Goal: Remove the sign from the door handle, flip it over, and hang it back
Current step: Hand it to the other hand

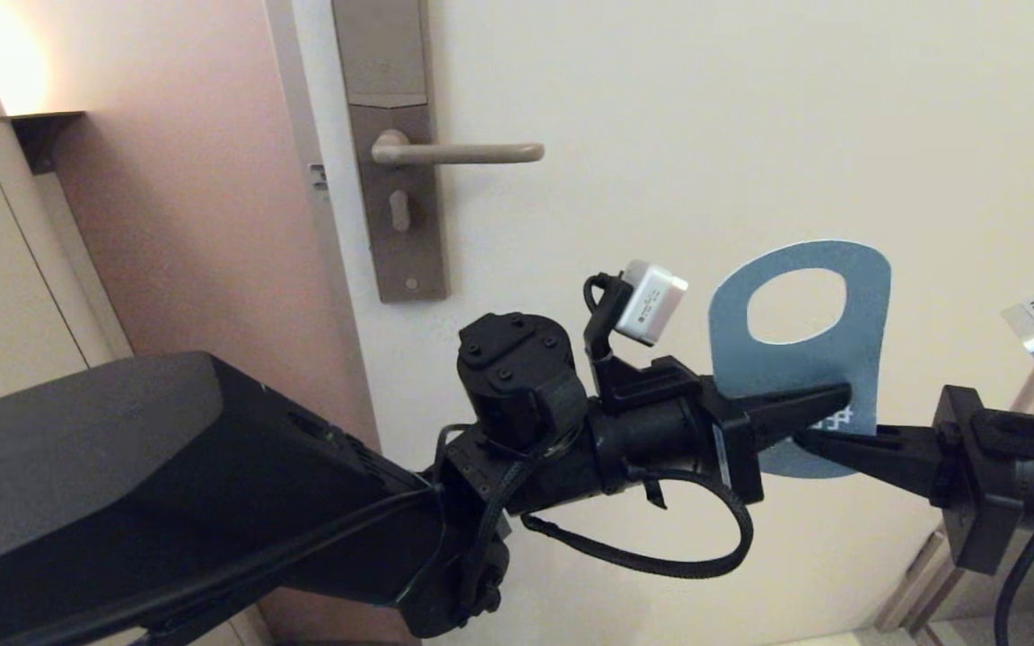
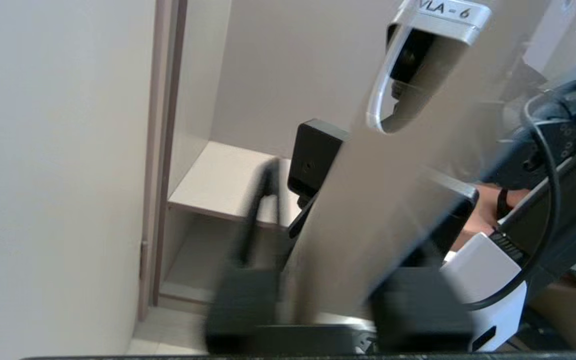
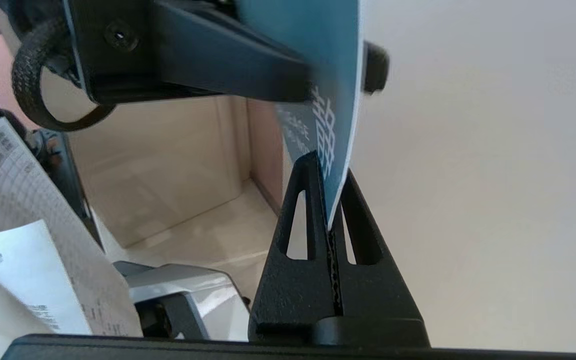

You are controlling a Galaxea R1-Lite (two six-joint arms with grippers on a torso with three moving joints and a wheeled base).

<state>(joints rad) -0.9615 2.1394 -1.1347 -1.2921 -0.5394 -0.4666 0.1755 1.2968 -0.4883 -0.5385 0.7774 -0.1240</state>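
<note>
The right gripper (image 3: 329, 220) has its fingers pressed together on the lower edge of the sign (image 1: 858, 359), pinching it. The left gripper (image 1: 827, 404) reaches the card from the opposite side, its fingers (image 2: 418, 310) standing a little apart on either side of the card. The sign hangs in the air, blue side toward the head camera, well apart from the bare door handle (image 1: 463, 152) up on the cream door (image 1: 705, 135). A pink wall (image 1: 185, 197) adjoins the door frame. The head and right wrist views show white lettering on the blue face; the left wrist view shows the pale reverse.
</note>
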